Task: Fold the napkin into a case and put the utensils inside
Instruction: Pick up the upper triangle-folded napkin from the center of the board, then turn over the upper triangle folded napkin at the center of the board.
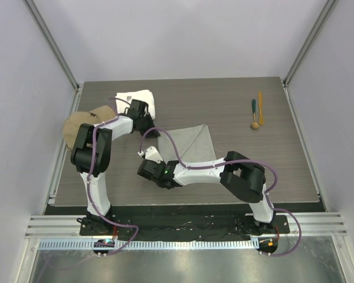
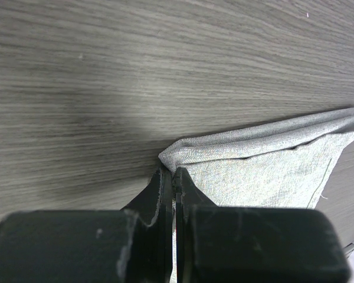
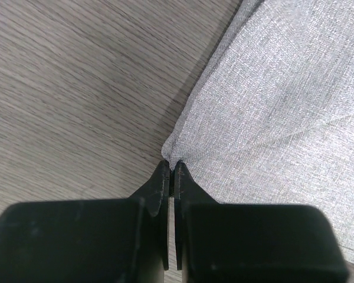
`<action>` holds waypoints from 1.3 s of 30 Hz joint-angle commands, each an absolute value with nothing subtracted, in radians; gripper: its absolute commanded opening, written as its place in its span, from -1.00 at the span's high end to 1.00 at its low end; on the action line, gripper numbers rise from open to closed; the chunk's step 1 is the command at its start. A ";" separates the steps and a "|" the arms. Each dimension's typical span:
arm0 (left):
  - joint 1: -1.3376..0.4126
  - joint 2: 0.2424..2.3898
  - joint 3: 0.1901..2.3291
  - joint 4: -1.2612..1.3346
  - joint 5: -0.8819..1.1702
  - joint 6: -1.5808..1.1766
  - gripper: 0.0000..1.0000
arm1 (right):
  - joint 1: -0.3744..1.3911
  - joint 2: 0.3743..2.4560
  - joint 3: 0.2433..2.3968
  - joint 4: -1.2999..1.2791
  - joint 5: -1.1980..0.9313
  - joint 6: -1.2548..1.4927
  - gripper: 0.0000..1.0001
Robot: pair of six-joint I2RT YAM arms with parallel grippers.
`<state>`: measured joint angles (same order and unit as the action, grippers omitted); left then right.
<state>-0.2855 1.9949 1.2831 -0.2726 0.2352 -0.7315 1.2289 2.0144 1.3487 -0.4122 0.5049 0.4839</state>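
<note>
1. Slippage at the corners is the main risk; the right gripper point(image 3: 170, 165) has its jaws pressed together on only the very tip of one corner of the napkin point(image 3: 271, 100), so a quick lift or sideways pull could, I judge, draw the thin cloth out.
2. Uneven motion is the second risk; the left gripper point(image 2: 172, 172) is likewise closed tight, its tips nipping a folded corner where layers meet; if one arm outruns the other, the fold would skew or the layers part, leaving a crooked case.
3. Dragging is a third; the cloth lies on the table point(image 1: 253, 171), and a low carry could bunch it rather than fold it.
4. Crowding matters too; from above, the left arm lies close by the white towel point(image 1: 143, 97) and the tan cap point(image 1: 85, 124), so a wide swing might nudge them.
5. Position relative to the hands: in each wrist view a corner sits right at the fingertips and the body of the cloth runs off to the right; from above the napkin lies mid-table, to the right of both gripper heads.
6. Utensils point(image 1: 256, 112) lie together near the far right of the table, well apart from the napkin and both grippers; no pocket is formed yet.
</note>
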 commanded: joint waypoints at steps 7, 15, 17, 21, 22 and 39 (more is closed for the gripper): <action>-0.203 1.869 1.148 -0.364 0.167 -0.755 1.00 | 1.232 1.948 1.330 -0.341 0.336 0.416 0.98; -0.107 1.585 1.010 -0.485 0.173 -0.796 1.00 | 1.324 1.876 1.382 -0.308 0.189 0.417 0.98; -0.069 1.511 0.962 -0.550 0.166 -0.808 1.00 | 1.365 1.871 1.406 -0.296 0.160 0.426 0.98; -0.005 1.263 0.920 -0.701 0.092 -0.819 1.00 | 1.431 1.875 1.448 -0.246 0.055 0.466 0.98; -0.003 1.159 0.930 -0.733 0.040 -0.816 1.00 | 1.442 1.875 1.460 -0.229 0.014 0.471 0.98; -0.211 1.384 1.340 -0.715 -0.208 -0.876 1.00 | 1.169 1.651 1.056 0.437 -0.550 0.872 0.98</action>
